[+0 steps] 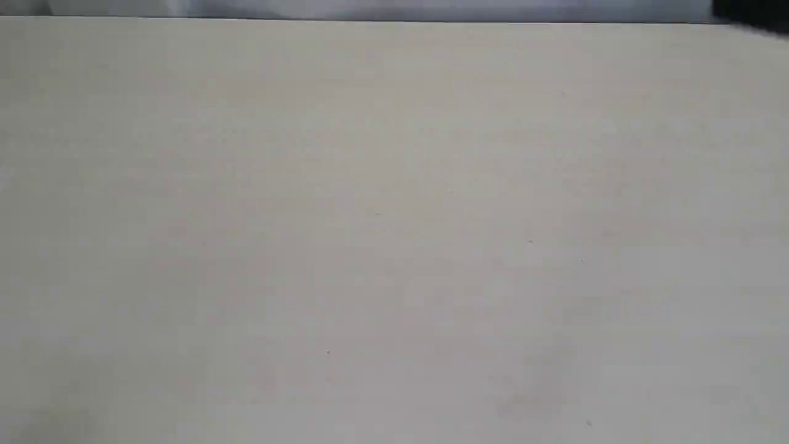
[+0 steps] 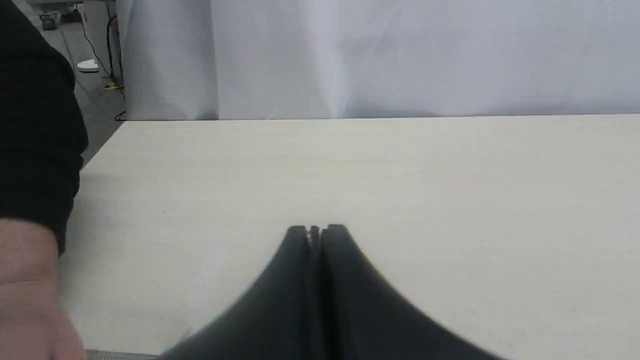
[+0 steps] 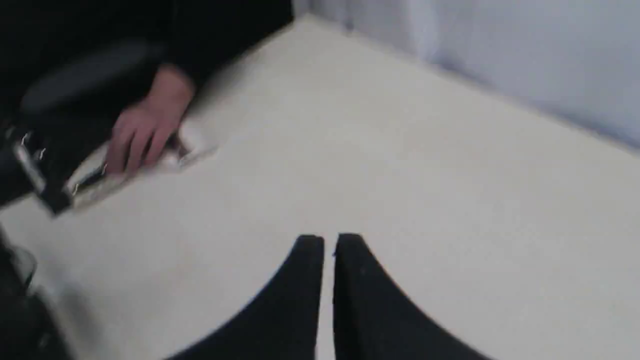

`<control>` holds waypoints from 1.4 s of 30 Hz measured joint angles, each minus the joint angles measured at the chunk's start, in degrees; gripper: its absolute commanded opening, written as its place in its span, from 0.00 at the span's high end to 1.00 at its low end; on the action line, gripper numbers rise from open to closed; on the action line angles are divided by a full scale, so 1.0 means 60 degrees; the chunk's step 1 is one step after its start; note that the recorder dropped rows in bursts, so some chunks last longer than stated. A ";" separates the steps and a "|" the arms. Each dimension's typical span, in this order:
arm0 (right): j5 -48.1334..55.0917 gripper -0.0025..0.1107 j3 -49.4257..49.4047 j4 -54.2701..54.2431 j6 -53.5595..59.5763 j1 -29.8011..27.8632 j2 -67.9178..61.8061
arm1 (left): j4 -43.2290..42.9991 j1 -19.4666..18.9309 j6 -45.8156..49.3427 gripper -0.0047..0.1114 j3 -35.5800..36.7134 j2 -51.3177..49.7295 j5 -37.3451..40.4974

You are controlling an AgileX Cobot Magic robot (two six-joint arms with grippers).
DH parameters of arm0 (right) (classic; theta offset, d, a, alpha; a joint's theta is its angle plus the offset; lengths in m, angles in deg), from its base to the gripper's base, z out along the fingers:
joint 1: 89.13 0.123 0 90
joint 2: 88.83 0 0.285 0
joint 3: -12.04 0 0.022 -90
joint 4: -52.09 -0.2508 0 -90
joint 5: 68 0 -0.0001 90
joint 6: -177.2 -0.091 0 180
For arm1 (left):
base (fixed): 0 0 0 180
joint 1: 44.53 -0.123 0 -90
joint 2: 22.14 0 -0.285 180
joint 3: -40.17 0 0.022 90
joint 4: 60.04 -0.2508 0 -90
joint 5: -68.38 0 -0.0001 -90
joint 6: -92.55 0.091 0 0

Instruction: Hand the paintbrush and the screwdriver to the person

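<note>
The exterior view holds only the bare pale table [image 1: 394, 222] and, in the top right corner, the dark tip of my right gripper; no tool or hand shows there. My left gripper [image 2: 316, 230] hovers over the table with its jaws pressed together and nothing between them. My right gripper [image 3: 330, 240] is shut too, with a thin slit between its black fingers. The person's hand [image 3: 145, 125], in a black sleeve, rests palm down on the table beyond the right gripper, over a blurred pale, silvery object [image 3: 187, 150] that I cannot identify. This hand [image 2: 30, 290] also edges the left wrist view. The paintbrush and the screwdriver are not recognisable.
A white curtain [image 2: 380, 55] hangs behind the table's far edge. A dark arm with shiny metal parts [image 3: 35, 170] lies beside the person's hand. Floor with cables [image 2: 95, 55] shows past the table's corner.
</note>
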 measured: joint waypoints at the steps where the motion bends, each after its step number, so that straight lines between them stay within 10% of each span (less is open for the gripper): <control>1: -0.0665 0.94 -0.0332 0.0000 0.0061 -0.0323 0.0201 | 0.0000 0.0000 0.0000 0.96 0.0000 0.0000 0.0000; 13: -0.4452 0.94 -0.4875 -0.0084 0.0469 -0.4248 0.2427 | 0.0000 0.0000 0.0000 0.96 0.0000 0.0000 0.0000; 26: -0.5218 0.94 -0.6363 -0.0084 0.0591 -0.7394 0.3965 | -0.0017 0.0000 0.0000 0.96 0.0000 0.0000 0.0000; 42: -0.4819 0.94 -0.6883 -0.0084 0.0608 -0.8452 0.4938 | -0.0017 0.0000 0.0000 0.96 0.0000 0.0000 0.0000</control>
